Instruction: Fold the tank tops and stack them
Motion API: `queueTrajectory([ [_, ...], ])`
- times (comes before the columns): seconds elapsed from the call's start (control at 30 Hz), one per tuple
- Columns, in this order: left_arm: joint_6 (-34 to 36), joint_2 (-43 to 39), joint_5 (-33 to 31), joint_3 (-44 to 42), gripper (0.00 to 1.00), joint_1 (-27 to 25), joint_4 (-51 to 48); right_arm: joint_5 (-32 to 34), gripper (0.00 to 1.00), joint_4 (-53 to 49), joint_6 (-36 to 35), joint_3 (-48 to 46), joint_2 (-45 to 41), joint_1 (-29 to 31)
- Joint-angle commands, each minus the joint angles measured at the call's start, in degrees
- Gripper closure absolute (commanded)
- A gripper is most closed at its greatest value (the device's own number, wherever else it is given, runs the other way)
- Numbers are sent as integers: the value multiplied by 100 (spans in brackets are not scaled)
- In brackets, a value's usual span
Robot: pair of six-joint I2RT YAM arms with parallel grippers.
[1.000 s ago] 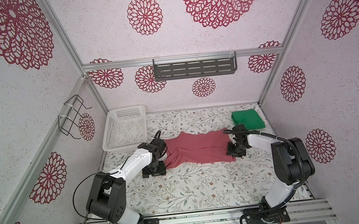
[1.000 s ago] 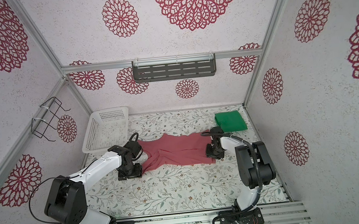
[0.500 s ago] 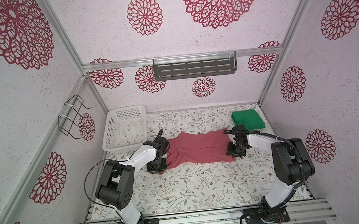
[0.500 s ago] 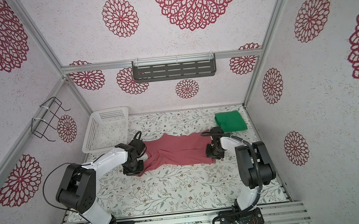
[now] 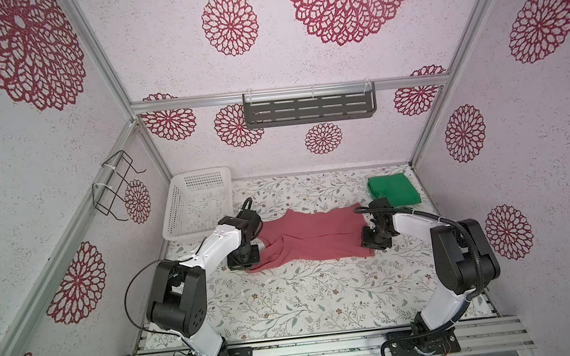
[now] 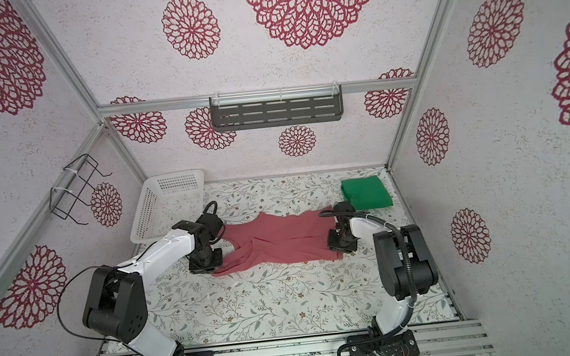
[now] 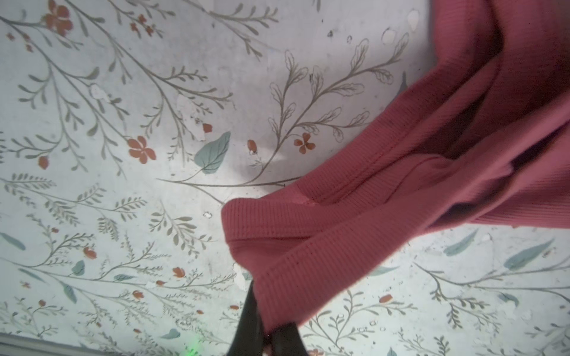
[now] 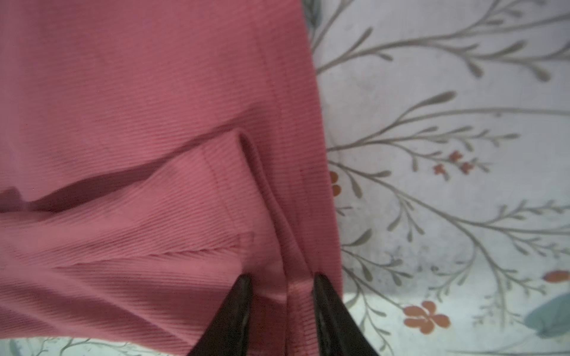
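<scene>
Pink tank top (image 5: 317,236): lies spread and rumpled across the middle of the table (image 5: 306,298), shoulder straps toward the left arm and hem toward the right arm.
Left gripper (image 7: 269,327): closed on one ribbed strap of the pink tank top (image 7: 401,172). The strap runs down between the two dark fingers and loops back over the printed surface.
Right gripper (image 8: 282,279): at the hem corner of the pink tank top (image 8: 138,92). Its fingers stand partly apart with a pleat of the hem running into the gap, and I cannot tell whether they pinch it or only press on it.
Both ends: in both top views each gripper (image 5: 244,256) (image 5: 375,239) sits low on its own end of the cloth, with the garment stretched between them.
Green tank top (image 5: 393,190): folded into a flat pad at the far right corner, just behind the right gripper and apart from the pink one.
Basket (image 5: 179,210): white and perforated, at the far left corner, near the left arm's wrist but clear of the cloth.
In the way: nothing lies on the pink cloth between the two grippers.
</scene>
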Motion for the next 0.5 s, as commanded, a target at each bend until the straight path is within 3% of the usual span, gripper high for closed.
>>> queueTrajectory([
  [0.0, 519, 199, 201, 236, 100, 367, -376, 712, 63, -549, -290, -125, -62, -135],
  [0.37, 1196, 1749, 291, 1332, 100, 989, -239, 1085, 63, -871, -718, 108, -179, -253],
  [0.4, 1201, 1876, 247, 1333, 99, 1004, -239, 964, 63, -878, -742, 134, -228, -275],
  [0.47, 1203, 1860, 222, 1308, 86, 1017, -251, 566, 62, -874, -759, 201, -376, -294],
])
